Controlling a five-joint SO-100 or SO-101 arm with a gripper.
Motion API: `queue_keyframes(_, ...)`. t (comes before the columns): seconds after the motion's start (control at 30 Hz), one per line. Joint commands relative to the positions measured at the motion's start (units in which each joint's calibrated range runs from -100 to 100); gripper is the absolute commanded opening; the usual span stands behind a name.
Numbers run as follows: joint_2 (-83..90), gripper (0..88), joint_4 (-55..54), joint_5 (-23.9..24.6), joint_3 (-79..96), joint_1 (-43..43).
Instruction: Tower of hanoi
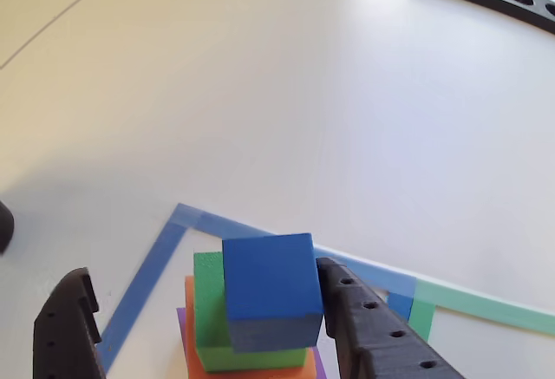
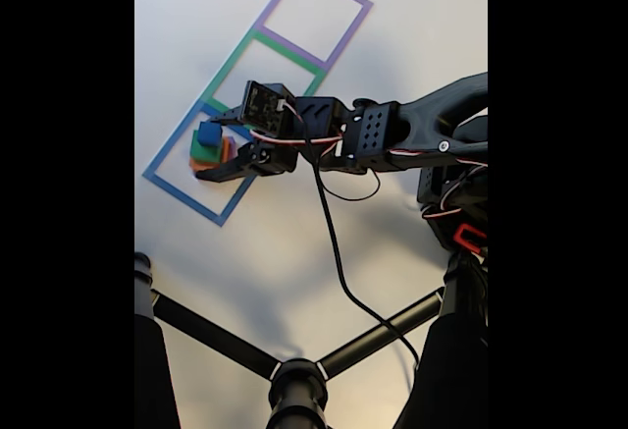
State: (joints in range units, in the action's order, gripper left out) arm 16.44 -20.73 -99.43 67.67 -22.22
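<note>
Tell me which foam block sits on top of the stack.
The blue cube, the smallest block, sits tilted on the green cube, above the orange block and the purple slab, between the open end effector fingers.

We're seeing the purple slab (image 1: 181, 320) almost wholly hidden under the orange block (image 1: 251, 369), which the bottom edge is cutting off in the other view. Gripper (image 1: 204, 327) fingers are also running off-frame at the bottom; in the fixed view the stack (image 2: 208, 146) is looking too small to sort out, w/ the arm (image 2: 324, 134) covering part of it.

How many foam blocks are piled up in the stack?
4, all in one stack inside the blue tape square: blue cube on top, green cube under it, then orange block, purple slab at the bottom.
</note>
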Motion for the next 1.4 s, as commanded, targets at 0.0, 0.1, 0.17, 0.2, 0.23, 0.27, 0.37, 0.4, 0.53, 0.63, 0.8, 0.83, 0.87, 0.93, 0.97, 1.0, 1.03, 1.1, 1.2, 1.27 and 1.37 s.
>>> queue_keyframes(0.0,3.84,33.8,-0.84,-0.57,-4.56,-1.38)
queue_keyframes(0.1,4.80,34.6,1.51,-0.57,-7.92,-1.92)
queue_keyframes(0.17,5.76,34.6,4.42,-0.57,-10.47,-1.99)
queue_keyframes(0.2,6.32,34.6,6.04,-0.57,-11.74,-1.99)
queue_keyframes(0.23,6.88,34.5,7.82,-0.57,-13.01,-1.92)
queue_keyframes(0.27,7.52,34.3,9.69,-0.57,-14.19,-1.76)
queue_keyframes(0.37,9.61,30.5,16.16,-0.57,-18.19,-1.31)
queue_keyframes(0.4,10.25,25.0,18.35,-0.57,-19.56,-1.15)
queue_keyframes(0.53,13.29,14.5,30.57,-0.57,-26.73,-0.47)
queue_keyframes(0.63,15.54,2.1,43.19,-0.57,-34.73,0.30)
queue_keyframes(0.8,17.78,1.0,68.45,-0.57,-50.45,3.57)
queue_keyframes(0.83,17.86,1.0,72.74,-0.57,-53.36,4.34)
queue_keyframes(0.87,17.94,1.0,77.35,-0.57,-56.63,5.10)
queue_keyframes(0.93,17.86,1.0,85.69,-0.57,-62.90,6.62)
queue_keyframes(0.97,17.70,1.0,89.25,-0.57,-65.63,7.31)
queue_keyframes(1.0,17.62,1.0,93.21,-0.57,-68.53,8.23)
queue_keyframes(1.03,17.54,1.0,96.69,-0.57,-70.90,9.29)
queue_keyframes(1.1,17.54,1.0,103.09,-0.57,-74.89,11.66)
queue_keyframes(1.2,18.26,1.0,107.86,-0.57,-77.62,13.79)
queue_keyframes(1.27,18.90,1.0,108.75,-0.57,-77.62,14.40)
queue_keyframes(1.37,19.46,1.0,109.00,-0.57,-76.89,15.09)
